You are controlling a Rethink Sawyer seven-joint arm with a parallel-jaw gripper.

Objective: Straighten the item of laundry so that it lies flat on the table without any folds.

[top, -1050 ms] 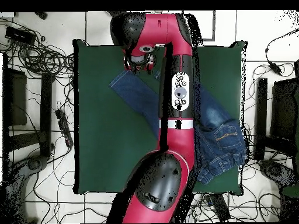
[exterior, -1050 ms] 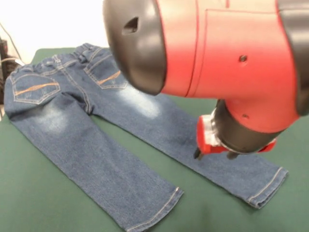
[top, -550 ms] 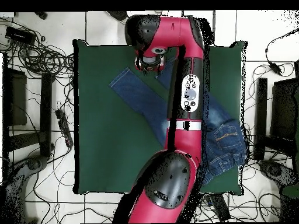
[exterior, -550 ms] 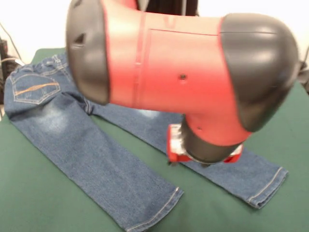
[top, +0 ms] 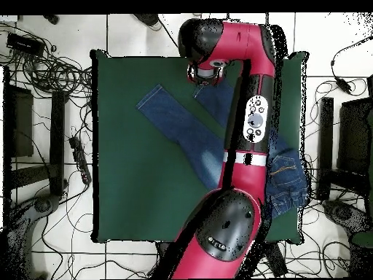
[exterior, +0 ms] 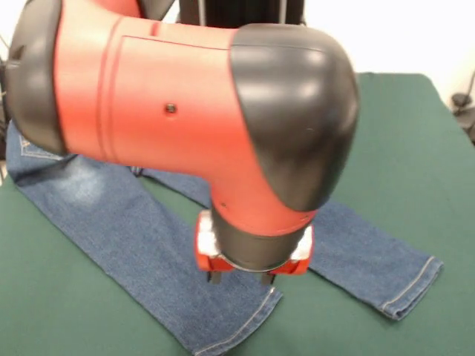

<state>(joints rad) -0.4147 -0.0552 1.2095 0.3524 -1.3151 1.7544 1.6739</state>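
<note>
Both legs of the jeans [exterior: 126, 222] lay spread on the counter [exterior: 386, 133]; my hand [exterior: 241, 278] hung over one hem, grip unclear.

From my remote station I log the surroundings: a floor of pale tiles [top: 124, 33] with dark grout lines; tangled black cables [top: 44, 69] strewn across it on both sides; a power strip [top: 80, 162] lying among the cables at one side; dark stands or racks [top: 18, 124] along both side edges; a bright white wall [exterior: 386, 33] under even light in the front view.
</note>
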